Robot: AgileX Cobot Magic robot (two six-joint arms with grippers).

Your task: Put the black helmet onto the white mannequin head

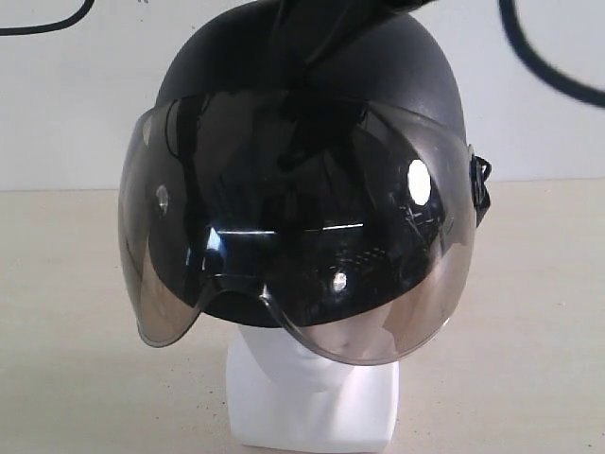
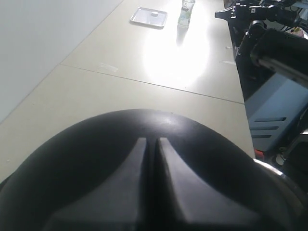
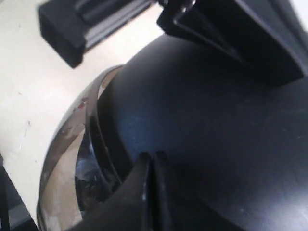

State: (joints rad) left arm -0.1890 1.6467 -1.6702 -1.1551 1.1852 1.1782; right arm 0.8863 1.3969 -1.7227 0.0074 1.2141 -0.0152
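On the tabletop (image 1: 76, 331), the black helmet (image 1: 312, 104) sits over the white mannequin head (image 1: 312, 407), its tinted visor (image 1: 284, 236) covering the face. My left claw (image 2: 151, 143) and right claw (image 3: 150, 158) are both at the crown, fingers closed together, gripping nothing. To seat the shell, I should press straight down with equal force on both sides and keep off the visor.

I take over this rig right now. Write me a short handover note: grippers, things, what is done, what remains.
Left gripper: shut, at the shell's top.
Right gripper: shut, also at the shell.
The matte black rounded helmet with smoky visor sits over the smooth white mannequin head; only chin and neck show.
Done: helmet on.
Remaining: lift both arms away, check it sits straight.
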